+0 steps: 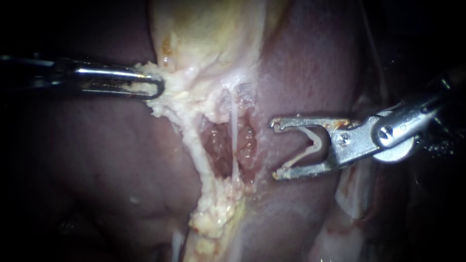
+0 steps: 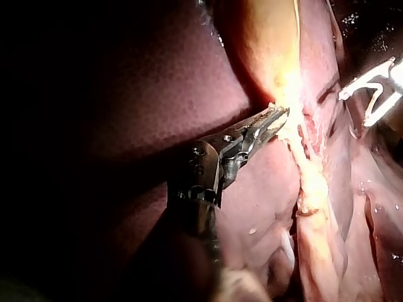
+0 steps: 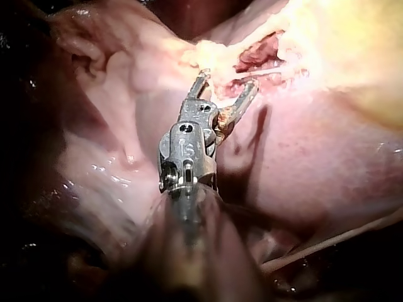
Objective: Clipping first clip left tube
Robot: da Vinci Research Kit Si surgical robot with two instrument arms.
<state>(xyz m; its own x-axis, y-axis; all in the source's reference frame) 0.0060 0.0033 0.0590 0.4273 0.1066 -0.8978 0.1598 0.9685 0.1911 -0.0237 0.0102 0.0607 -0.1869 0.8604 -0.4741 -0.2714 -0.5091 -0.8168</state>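
My left instrument (image 1: 154, 86) comes in from the left, its jaws shut on a pale fatty flap of tissue (image 1: 171, 92) below the yellowish gallbladder (image 1: 208, 29); the left wrist view shows the same grip (image 2: 276, 118). In the opened window a thin pale tube (image 1: 234, 140) runs top to bottom, and a thicker pale strand (image 1: 194, 145) borders the window's left side. My right instrument (image 1: 274, 149) stands just right of the window, jaws wide open and clear of the tube, with a V-shaped clip (image 1: 313, 143) seated between them. Its open jaws (image 3: 228, 80) point at the window.
Dark red liver (image 1: 97, 155) lies left of the window and pinker liver (image 1: 310, 63) to its right. Lumpy yellow fat (image 1: 213, 218) hangs under the window. The right instrument's open jaws (image 2: 368, 94) show beyond the left instrument in the left wrist view.
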